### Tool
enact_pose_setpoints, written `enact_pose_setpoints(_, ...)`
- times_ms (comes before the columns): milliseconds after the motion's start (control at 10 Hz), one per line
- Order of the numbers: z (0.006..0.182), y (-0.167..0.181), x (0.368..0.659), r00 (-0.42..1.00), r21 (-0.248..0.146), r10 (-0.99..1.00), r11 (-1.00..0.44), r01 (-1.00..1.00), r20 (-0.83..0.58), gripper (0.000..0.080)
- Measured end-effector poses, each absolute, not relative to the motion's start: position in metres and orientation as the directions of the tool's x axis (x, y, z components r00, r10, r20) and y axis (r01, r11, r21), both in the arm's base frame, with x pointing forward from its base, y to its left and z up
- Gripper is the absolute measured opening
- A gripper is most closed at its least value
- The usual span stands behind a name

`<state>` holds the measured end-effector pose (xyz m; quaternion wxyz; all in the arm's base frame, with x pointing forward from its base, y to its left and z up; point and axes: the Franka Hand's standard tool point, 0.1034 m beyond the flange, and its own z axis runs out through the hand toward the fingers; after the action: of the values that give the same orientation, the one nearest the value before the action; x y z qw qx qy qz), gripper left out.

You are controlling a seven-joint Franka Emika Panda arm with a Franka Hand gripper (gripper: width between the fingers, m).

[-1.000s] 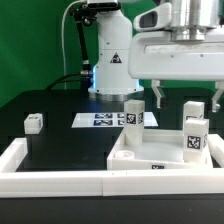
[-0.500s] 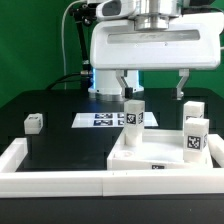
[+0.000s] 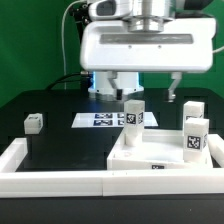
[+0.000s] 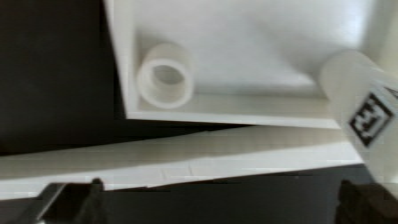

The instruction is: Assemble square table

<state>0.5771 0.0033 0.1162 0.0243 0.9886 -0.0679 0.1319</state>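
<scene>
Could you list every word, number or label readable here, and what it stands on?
No readable words or numbers.
Legs and loose block: black-and-white square tags, patterns only.
Marker board: the same kind of tags, too small to make out.
Table slab: small dark edge mark, too blurred.

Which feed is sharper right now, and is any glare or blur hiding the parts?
Exterior view: fairly sharp, evenly lit; the tags on the legs read clearly. Wrist view: soft and close-up, the tabletop nearly washed out white, one leg's tag blurred.
</scene>
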Motion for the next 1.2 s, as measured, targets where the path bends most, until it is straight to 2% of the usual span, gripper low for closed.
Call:
enact_pose_setpoints(200, 0.111, -0.024, 0.566, 0.966, 0.063, -0.040, -0.996, -0.058, 0.255, 0.0649)
enact_pose_setpoints(300, 0.110, -0.047, 0.564, 0.967, 0.066, -0.053, -0.995, -0.072, 0.251, 0.0649)
enact_pose_setpoints(800, 0.110, -0.085, 0.560, 0.964, 0.074, -0.095, -0.990, -0.117, 0.250, 0.0649)
enact_pose_setpoints(1000, 0.106, -0.113, 0.548, 0.974, 0.105, -0.018, -0.994, -0.043, 0.227, 0.0649)
enact_pose_setpoints(1200, 0.100, -0.133, 0.534, 0.978, 0.107, -0.036, -0.993, -0.059, 0.207, 0.0649)
